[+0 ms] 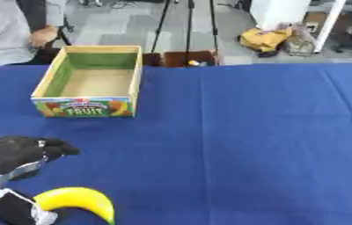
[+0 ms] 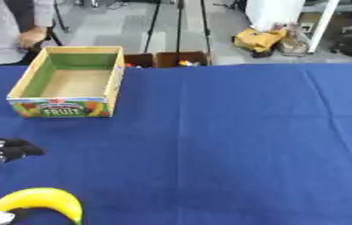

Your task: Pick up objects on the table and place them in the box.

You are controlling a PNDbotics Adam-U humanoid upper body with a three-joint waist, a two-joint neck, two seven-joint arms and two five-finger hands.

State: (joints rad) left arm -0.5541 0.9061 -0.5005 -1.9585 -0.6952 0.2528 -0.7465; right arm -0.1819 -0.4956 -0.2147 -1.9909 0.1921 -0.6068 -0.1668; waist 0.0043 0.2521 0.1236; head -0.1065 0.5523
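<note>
The table [image 1: 271,132] fills the view, draped in blue cloth, and most of its surface shows nothing but fabric. Up toward the far left corner sits the box [image 1: 94,79], a fruit crate with green inner walls and a bare cardboard floor, open at the top and with nothing inside that I can see. Its printed front faces the robot.

Down at the near left edge comes the left hand [image 1: 17,154], black, fingers wide open, hovering or resting just above the cloth. It holds nothing here. Just below it, right at the near left corner, lies the banana [image 1: 79,200], bright yellow, its curve arching upward. Something dark with a silver and white piece touches the banana's left end; I can't tell whether that belongs to the arm or is merely beside the fruit. The right hand shows only as a sliver at the right edge of the right eye view.

By my reading, the step is getting hold of that banana. To do it well, the left hand should stay open as it closes in, come down over the middle of the arc rather than a tapering end, and wrap across the fruit. Then lift clear of the cloth before travelling, because the box wall stands tall and is well apart from here.
</note>
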